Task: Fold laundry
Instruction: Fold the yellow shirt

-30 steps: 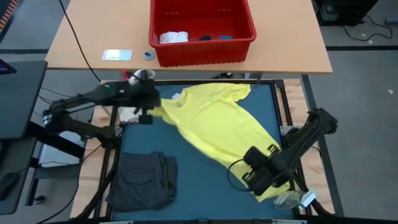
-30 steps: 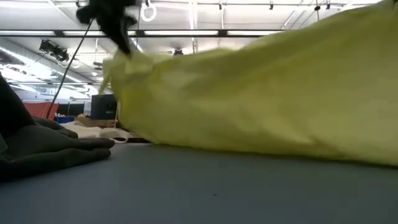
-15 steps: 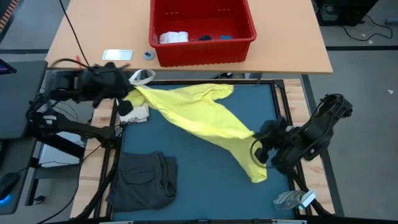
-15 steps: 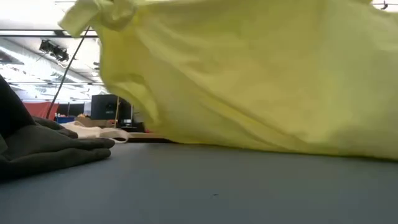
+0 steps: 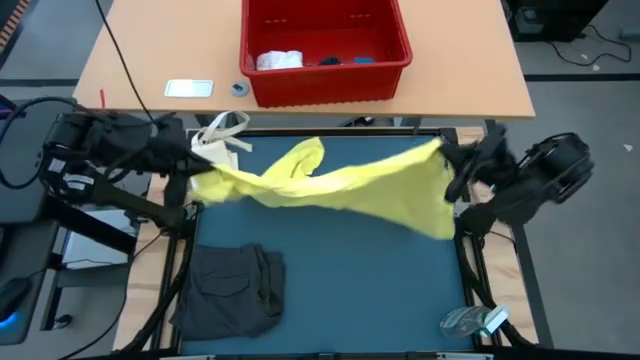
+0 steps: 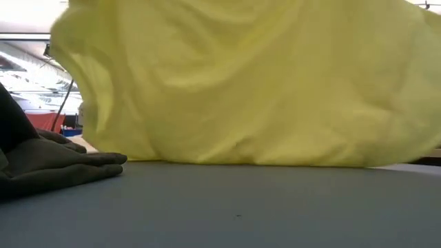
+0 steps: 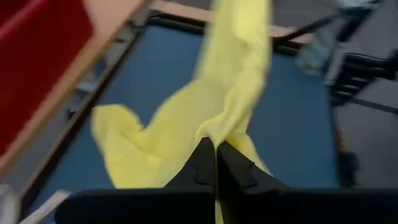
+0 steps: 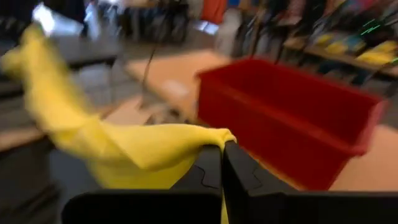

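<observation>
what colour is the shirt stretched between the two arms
Bright yellow T-shirt, plain with no pattern; clearest in the high view.

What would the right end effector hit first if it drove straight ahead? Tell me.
Probably the red basket: the right end effector, shut on the yellow T-shirt, points toward it in its wrist view. Depth is unclear, so that is a guess.

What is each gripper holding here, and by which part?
Both hold the bright yellow cotton T-shirt, stretched above the blue mat. The left gripper and the right gripper are each shut on a bunched edge at opposite ends; which part cannot be told.
</observation>
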